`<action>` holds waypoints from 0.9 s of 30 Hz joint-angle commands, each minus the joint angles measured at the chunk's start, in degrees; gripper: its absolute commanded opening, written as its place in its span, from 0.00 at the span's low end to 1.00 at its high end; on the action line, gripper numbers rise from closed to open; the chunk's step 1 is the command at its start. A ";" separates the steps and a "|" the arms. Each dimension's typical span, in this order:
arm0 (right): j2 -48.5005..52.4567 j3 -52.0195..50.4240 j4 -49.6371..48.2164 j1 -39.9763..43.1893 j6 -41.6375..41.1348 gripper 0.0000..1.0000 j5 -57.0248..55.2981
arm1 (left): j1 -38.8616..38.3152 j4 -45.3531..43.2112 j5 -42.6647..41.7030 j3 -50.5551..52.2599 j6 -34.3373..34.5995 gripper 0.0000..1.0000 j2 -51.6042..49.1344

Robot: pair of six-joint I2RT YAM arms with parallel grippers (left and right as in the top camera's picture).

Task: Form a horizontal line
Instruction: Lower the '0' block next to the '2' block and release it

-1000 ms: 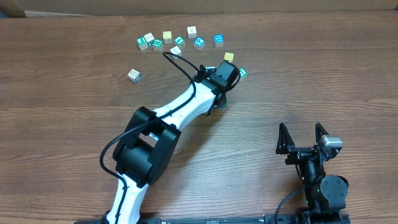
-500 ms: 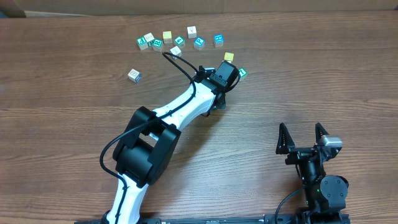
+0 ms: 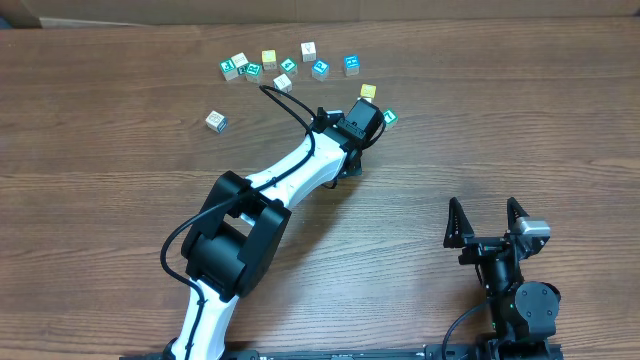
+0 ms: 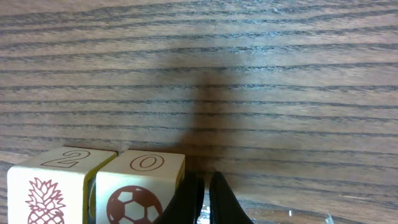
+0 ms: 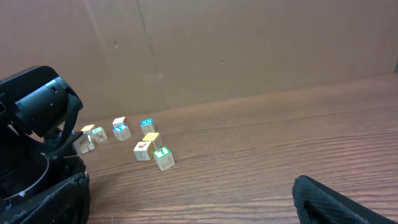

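Nothing had shifted in the last second. Nearest, the right gripper (image 3: 483, 206) sat spread wide, empty. The left gripper (image 4: 206, 178) was pinched almost closed, seemingly on nothing, just right of a ball cube (image 4: 140, 190) beside a pineapple cube (image 4: 46, 193). Farther, the cubes (image 3: 320, 68) strung loosely left-to-right along the table's (image 3: 520, 120) far side, not yet a line.

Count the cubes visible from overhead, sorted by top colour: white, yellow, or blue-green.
White-topped cubes: 4
Yellow-topped cubes: 2
Blue-green-topped cubes: 6
Total: 12 in view; the left arm may hide more.
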State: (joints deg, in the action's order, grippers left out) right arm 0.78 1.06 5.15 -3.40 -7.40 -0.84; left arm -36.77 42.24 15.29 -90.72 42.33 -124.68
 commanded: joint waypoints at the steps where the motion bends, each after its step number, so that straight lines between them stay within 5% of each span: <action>1: -0.61 -0.59 -0.33 0.26 0.42 1.00 0.11 | 0.00 0.42 1.36 0.33 1.49 0.04 -0.68; 27: -0.61 -0.61 -0.33 0.26 0.39 1.00 0.11 | 0.00 2.08 1.22 0.28 1.44 0.04 -0.68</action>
State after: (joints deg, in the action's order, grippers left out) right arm 0.78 1.06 5.15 -3.40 -7.42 -0.84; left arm -36.77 44.14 15.29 -90.72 42.54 -124.68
